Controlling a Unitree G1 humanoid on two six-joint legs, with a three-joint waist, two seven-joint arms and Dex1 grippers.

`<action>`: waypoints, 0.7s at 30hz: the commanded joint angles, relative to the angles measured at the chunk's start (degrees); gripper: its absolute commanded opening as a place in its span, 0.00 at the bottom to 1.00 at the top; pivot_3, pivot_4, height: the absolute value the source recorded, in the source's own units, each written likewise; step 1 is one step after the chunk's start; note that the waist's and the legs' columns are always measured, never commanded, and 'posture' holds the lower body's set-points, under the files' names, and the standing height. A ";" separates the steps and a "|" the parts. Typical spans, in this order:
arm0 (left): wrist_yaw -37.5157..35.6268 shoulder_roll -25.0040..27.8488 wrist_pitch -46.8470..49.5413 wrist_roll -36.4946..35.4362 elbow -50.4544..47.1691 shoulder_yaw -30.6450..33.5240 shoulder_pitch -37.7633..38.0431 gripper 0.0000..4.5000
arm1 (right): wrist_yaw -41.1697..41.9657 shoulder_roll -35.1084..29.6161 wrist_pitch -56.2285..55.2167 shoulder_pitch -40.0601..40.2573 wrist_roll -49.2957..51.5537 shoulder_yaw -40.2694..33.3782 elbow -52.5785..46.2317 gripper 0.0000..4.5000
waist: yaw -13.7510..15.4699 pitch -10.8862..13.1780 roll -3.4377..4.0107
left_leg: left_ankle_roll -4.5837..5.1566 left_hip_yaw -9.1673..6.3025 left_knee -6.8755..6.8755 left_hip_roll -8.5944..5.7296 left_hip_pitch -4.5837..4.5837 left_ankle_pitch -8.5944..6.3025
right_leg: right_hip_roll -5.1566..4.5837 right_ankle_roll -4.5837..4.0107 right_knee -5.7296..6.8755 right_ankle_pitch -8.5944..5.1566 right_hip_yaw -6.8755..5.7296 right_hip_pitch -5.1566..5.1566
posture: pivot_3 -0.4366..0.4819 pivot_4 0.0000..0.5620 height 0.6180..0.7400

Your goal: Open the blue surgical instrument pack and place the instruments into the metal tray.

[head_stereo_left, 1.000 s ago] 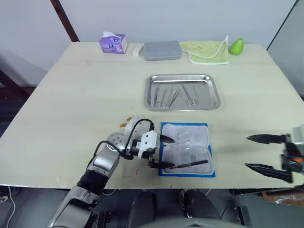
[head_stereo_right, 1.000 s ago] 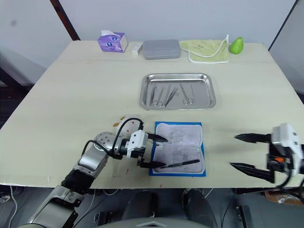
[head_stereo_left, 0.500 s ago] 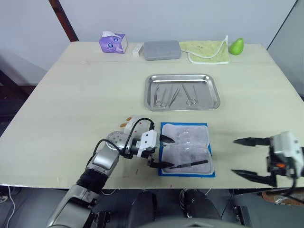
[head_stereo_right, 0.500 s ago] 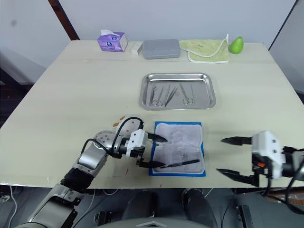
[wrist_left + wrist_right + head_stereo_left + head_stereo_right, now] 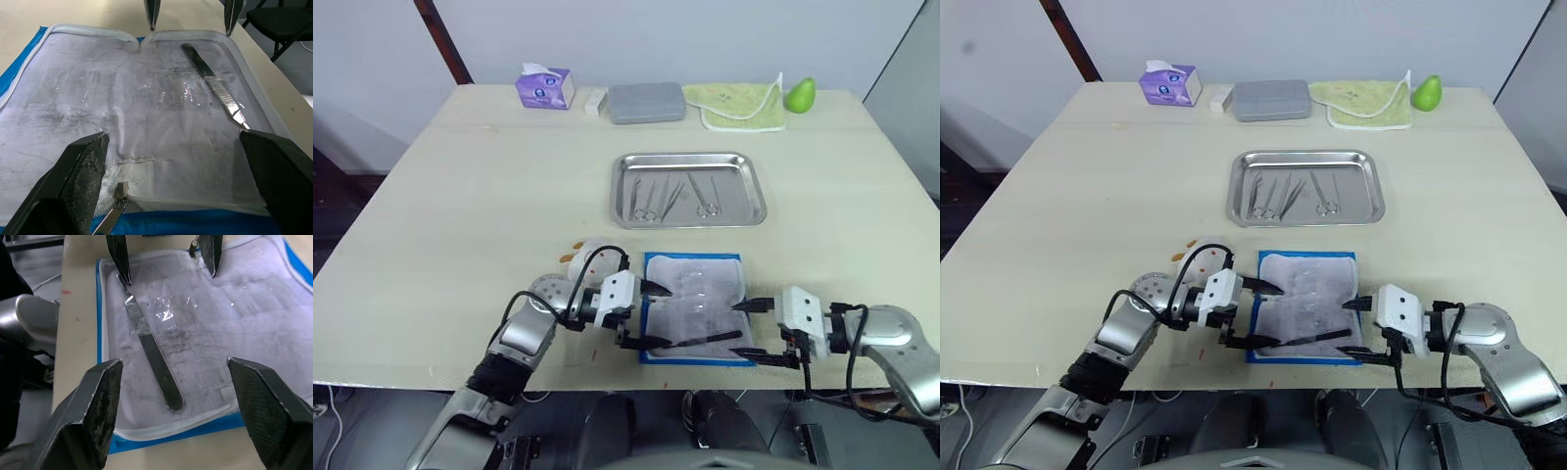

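The blue surgical instrument pack (image 5: 697, 294) lies open near the table's front edge, clear inner face up. One dark flat-handled instrument (image 5: 705, 340) rests on its near part, also seen in the wrist views (image 5: 215, 85) (image 5: 149, 340). My left gripper (image 5: 658, 315) is open at the pack's left edge, its near finger's tip at that end of the instrument. My right gripper (image 5: 741, 330) is open at the pack's right edge, facing the left one. Further back, the metal tray (image 5: 739, 191) holds several instruments (image 5: 651, 201).
Along the far edge stand a purple tissue box (image 5: 546, 88), a grey rounded case (image 5: 647, 102), a green cloth (image 5: 742, 106) and a green pear (image 5: 800, 95). The pack lies close to the table's front edge.
My right gripper has moved left from off the table's right side to the pack's right edge, still open. The left gripper has stayed put.
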 commanded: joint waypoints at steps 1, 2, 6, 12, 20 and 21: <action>-0.16 0.85 1.48 0.52 -0.30 -0.75 1.47 1.00 | 0.22 0.22 -1.96 -1.14 -0.68 1.02 0.80 0.77 | 0.03 0.00 0.00 | 0.00 0.00 0.00 0.00 0.00 0.00 | 0.00 0.00 0.00 0.00 0.00 0.00 | 0.48 0.27 0.98; -0.14 0.87 1.50 0.55 -0.29 -0.77 1.47 1.00 | 0.24 0.29 -2.07 -1.55 -0.91 1.45 1.24 0.77 | 0.03 0.00 0.00 | 0.00 0.01 0.00 0.00 0.00 0.00 | 0.00 0.00 0.00 0.00 0.00 0.00 | 0.48 0.27 0.98; -0.25 1.06 1.64 0.49 -0.49 -0.79 1.54 1.00 | 0.19 1.07 -2.77 -3.19 -2.06 3.32 3.40 0.77 | -0.01 0.00 0.00 | 0.00 0.02 0.02 0.00 0.01 0.00 | -0.01 0.00 0.01 0.00 0.01 0.00 | 0.48 0.27 0.98; -0.05 1.06 1.78 0.51 -0.78 -0.87 1.75 1.00 | 0.10 2.07 -3.82 -3.84 -3.83 5.19 6.41 0.77 | -0.01 0.00 0.00 | 0.00 0.02 0.01 0.00 0.01 0.00 | 0.00 0.00 0.02 0.01 0.01 0.01 | 0.48 0.27 0.98; 0.20 1.00 2.31 0.38 -1.68 -1.03 2.18 1.00 | 0.43 2.06 -1.53 -3.63 -5.00 7.99 8.95 0.37 | -0.02 -0.08 -0.02 | 0.00 0.02 0.01 0.00 0.05 0.00 | 0.01 -0.01 0.03 0.01 0.01 0.02 | 0.48 0.27 0.98; 0.23 0.99 2.41 0.35 -1.79 -1.03 2.20 1.00 | 0.28 2.19 -1.16 -3.71 -5.13 8.30 9.49 0.25 | -0.02 -0.10 -0.05 | 0.00 0.02 0.01 0.00 0.06 0.00 | 0.01 -0.01 0.03 0.01 0.01 0.02 | 0.48 0.27 0.98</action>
